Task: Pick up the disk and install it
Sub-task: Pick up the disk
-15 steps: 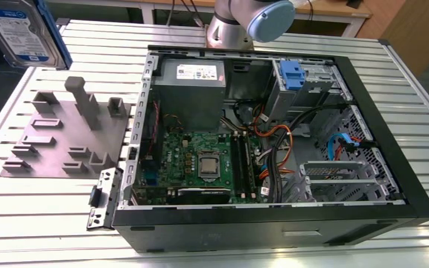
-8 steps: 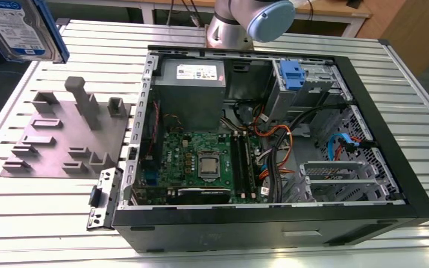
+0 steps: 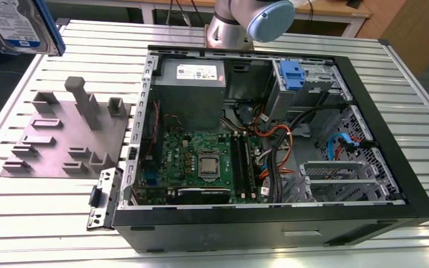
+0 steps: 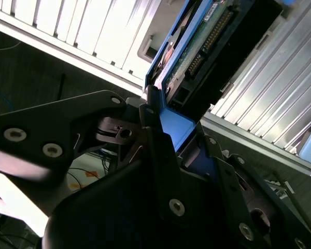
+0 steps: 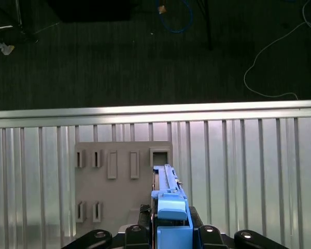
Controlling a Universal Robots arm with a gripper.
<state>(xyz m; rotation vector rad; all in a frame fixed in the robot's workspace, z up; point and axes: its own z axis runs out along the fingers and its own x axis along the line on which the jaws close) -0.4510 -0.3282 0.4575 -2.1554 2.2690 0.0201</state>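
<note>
The end effector (image 4: 168, 132) is clamped on the disk (image 3: 15, 25), holding it in the air above the grey slotted fixture (image 3: 58, 139) on the slatted surface (image 3: 20, 195), beside the open computer case (image 3: 274, 226).

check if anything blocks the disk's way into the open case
Nothing visible does. The gripper holds the disk aloft at the exterior view's upper left; the grey fixture lies below it, and the case is open.
</note>
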